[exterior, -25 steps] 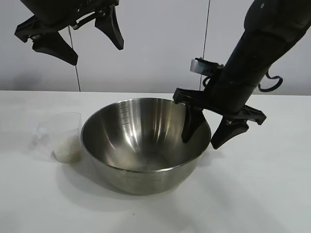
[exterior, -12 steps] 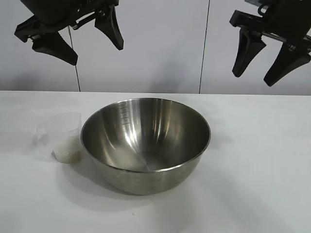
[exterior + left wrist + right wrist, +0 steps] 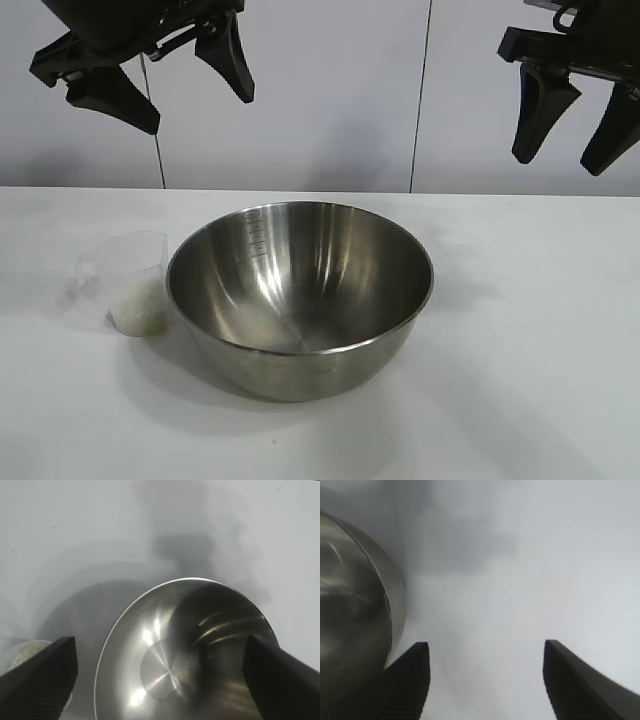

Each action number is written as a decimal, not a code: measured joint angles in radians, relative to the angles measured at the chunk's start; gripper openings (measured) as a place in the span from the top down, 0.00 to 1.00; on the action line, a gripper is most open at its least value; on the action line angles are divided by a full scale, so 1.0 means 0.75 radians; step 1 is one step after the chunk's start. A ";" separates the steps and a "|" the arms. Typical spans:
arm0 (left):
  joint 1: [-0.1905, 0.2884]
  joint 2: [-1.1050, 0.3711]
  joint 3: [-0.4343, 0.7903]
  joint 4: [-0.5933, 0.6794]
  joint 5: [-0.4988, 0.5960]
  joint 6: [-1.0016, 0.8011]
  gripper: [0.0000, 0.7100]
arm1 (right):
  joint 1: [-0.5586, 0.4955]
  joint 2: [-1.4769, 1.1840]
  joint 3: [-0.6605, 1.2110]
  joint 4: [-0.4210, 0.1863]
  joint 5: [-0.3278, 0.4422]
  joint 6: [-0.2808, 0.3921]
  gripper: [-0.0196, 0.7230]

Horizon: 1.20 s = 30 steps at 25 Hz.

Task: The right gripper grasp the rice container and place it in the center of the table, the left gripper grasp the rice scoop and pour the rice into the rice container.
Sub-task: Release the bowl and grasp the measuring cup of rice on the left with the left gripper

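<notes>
The right hand (image 3: 578, 120), fingers spread and empty, has let go of the bowl (image 3: 300, 290) mid-bench and risen to 2 o'clock, so placing looks done; the scoop (image 3: 128, 285) of rice (image 3: 140, 308) at the bowl's 9 o'clock awaits the open left hand (image 3: 160, 75).

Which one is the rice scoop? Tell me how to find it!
Find the white table and the large shiny steel rice container standing on it. Right beside that bowl, on the left arm's side, stands the rice scoop. It is a small see-through plastic cup with white rice heaped in its bottom, much smaller than the bowl.
</notes>
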 joint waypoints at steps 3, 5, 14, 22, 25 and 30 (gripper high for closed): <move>0.000 0.000 0.000 0.000 -0.004 0.000 0.09 | 0.000 -0.011 0.000 0.003 -0.024 0.008 0.37; 0.000 0.000 0.000 0.000 -0.022 -0.001 0.09 | 0.000 -0.013 0.000 0.003 -0.027 0.012 0.37; 0.000 0.000 0.000 0.000 -0.068 -0.001 0.09 | 0.000 -0.013 0.000 0.017 -0.060 0.023 0.37; 0.048 -0.001 0.000 0.010 0.002 0.006 0.09 | 0.000 -0.013 0.000 0.019 -0.065 0.027 0.37; 0.101 -0.048 0.023 0.023 -0.015 0.006 0.11 | 0.000 -0.013 0.000 0.020 -0.065 0.029 0.37; 0.124 -0.284 0.196 0.110 -0.226 0.065 0.12 | 0.000 -0.013 0.000 0.020 -0.066 0.029 0.37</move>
